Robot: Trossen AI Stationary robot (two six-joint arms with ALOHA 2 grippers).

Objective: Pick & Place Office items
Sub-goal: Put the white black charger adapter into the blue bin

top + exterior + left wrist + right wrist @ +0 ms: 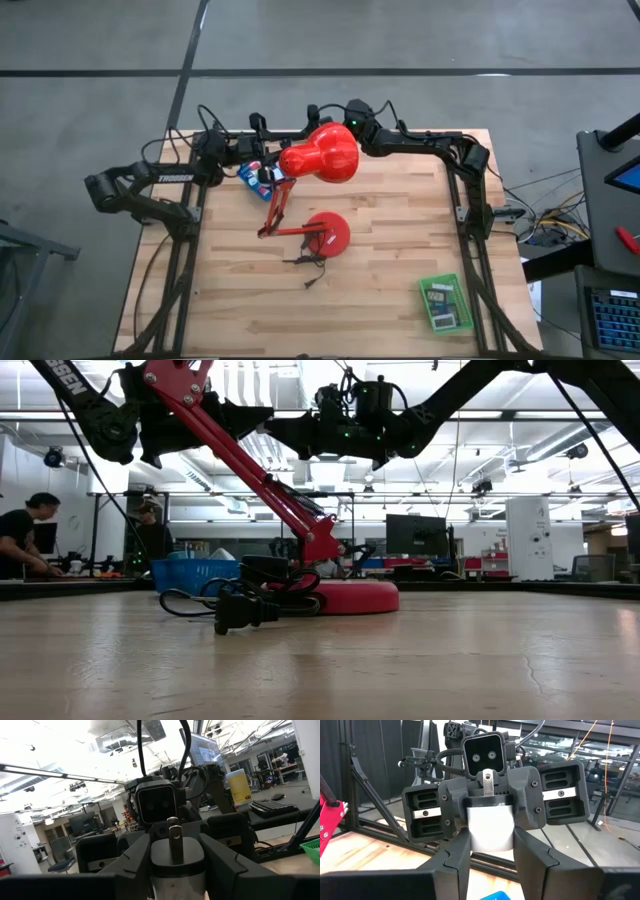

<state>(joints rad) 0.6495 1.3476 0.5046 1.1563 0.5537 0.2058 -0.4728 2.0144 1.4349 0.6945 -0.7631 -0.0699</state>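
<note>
My right gripper [491,851] was clamped on a white office item [491,827], a stubby piece with a metal tab on top. My left gripper [176,870] faced it head-on, its fingers pressed against the same piece. Both hung above the far side of the table [400,230], by the red lamp [318,152]. The green tray [462,300] at the near right already held a few flat pieces. I judged the job partway done, with this piece mid-handover and not yet placed.
</note>
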